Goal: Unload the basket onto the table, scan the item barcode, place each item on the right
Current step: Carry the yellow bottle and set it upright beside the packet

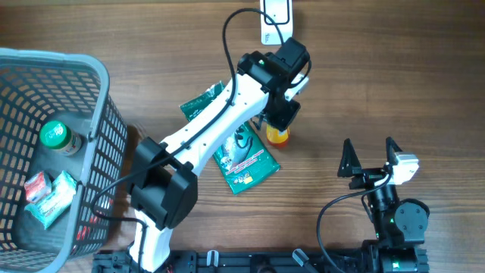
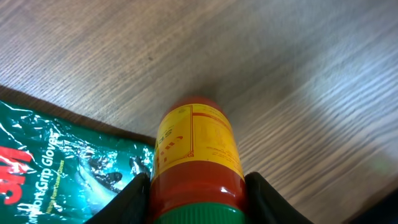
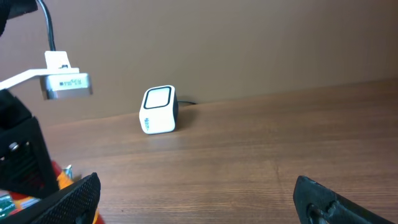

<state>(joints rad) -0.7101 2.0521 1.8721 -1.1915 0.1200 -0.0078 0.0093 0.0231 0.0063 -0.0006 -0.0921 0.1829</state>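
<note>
While our left gripper (image 1: 282, 120) is pinching the yellow-labelled bottle (image 2: 198, 155) near its green cap (image 2: 199, 218), the bottle is hanging above the counter (image 1: 364, 68) near a glove packet (image 1: 244, 163); our right gripper (image 1: 371, 158) is sitting spread wide, and the basket (image 1: 106, 129) is holding a green-lidded jar (image 1: 54, 136) and packets (image 1: 49, 196).

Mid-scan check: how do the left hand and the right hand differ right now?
The left hand is closed on the yellow-labelled bottle; the right hand is wide open and empty. The left hand is stretched out over the middle of the table beside the green packet; the right hand sits back near its base. The left hand points downward; the right hand faces level toward the white box. Both have two dark fingers.
</note>
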